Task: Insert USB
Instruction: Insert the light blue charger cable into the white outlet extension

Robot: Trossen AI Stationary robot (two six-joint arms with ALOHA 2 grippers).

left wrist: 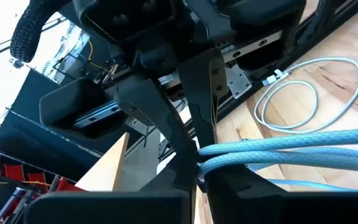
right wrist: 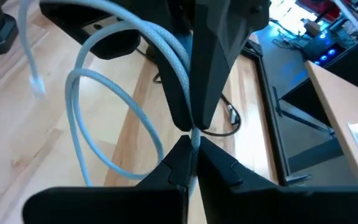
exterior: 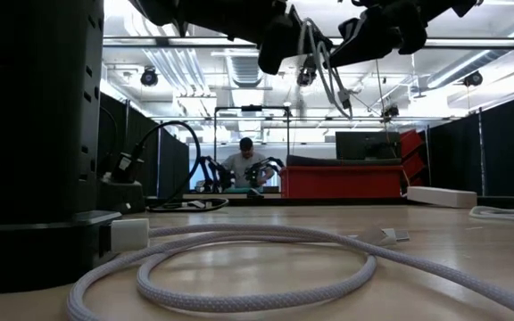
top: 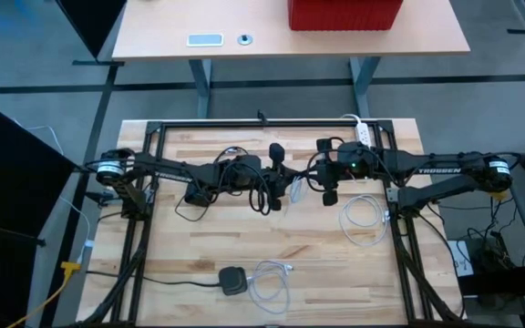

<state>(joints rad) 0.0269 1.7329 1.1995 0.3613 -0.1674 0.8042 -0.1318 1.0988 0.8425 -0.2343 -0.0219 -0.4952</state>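
A pale blue braided cable [right wrist: 114,40] hangs in loops between my two grippers, above the middle of the table. One of its ends, a small light plug [right wrist: 38,87], dangles free. My left gripper [left wrist: 197,177] and my right gripper [right wrist: 193,155] meet tip to tip and are both shut on the cable. In the high view the left gripper [top: 290,179] comes from the left and the right gripper [top: 313,176] from the right. The low view shows the cable [exterior: 328,76] hanging below them. My left gripper pinches the cable between its two fingers where two strands [left wrist: 229,157] run out side by side. The fingers come nearly level from the table's left. The cable is lifted clear and hangs slack. Which part sits between the pads is hidden by the fingers. My right gripper pinches the cable [right wrist: 193,138] between its fingertips, right against the left gripper's fingers [right wrist: 207,74]. It slants down from the table's right. The cable loops away slack, clear of the table. Whether a plug sits in the pinch I cannot tell.
A second pale coil [top: 363,220] lies on the table at the right. Near the front edge a black charger block [top: 233,279] sits beside another coil [top: 270,281]. A white power strip [top: 361,130] lies at the far edge. A person [exterior: 244,160] sits in the room beyond.
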